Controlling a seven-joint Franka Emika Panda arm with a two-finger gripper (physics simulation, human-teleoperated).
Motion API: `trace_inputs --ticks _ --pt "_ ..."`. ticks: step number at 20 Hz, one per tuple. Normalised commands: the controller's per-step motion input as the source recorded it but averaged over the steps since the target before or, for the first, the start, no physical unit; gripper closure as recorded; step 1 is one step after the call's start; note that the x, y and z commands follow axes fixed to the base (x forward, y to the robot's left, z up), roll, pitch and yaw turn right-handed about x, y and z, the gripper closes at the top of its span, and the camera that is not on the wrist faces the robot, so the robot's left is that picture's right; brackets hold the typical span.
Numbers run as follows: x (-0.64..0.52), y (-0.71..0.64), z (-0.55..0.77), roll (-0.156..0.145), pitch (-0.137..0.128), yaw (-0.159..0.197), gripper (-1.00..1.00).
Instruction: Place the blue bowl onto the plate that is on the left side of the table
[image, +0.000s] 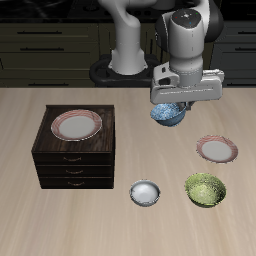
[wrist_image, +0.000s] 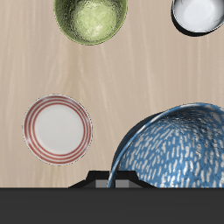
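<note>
My gripper (image: 170, 104) is shut on the rim of the blue bowl (image: 168, 115), a mottled blue-and-white bowl held a little above the table (image: 120, 100). In the wrist view the blue bowl (wrist_image: 175, 149) fills the space close under the gripper. The red-rimmed white plate on the left side of the table (image: 216, 149) lies flat and bare, beside the bowl and nearer the table's front edge. It also shows in the wrist view (wrist_image: 58, 129), apart from the bowl.
A dark wooden drawer cabinet (image: 74, 160) stands across the table with a second red-rimmed plate (image: 76, 124) on top. A white-grey bowl (image: 145, 192) (wrist_image: 199, 13) and a yellow-green bowl (image: 205, 189) (wrist_image: 91, 17) sit near the front edge.
</note>
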Motion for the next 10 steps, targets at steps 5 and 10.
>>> trace_inputs --ticks 5,10 --pt "-0.05 0.51 0.09 0.041 -0.012 0.014 1.00" --pt "0.03 0.45 0.05 0.042 0.002 -0.009 1.00"
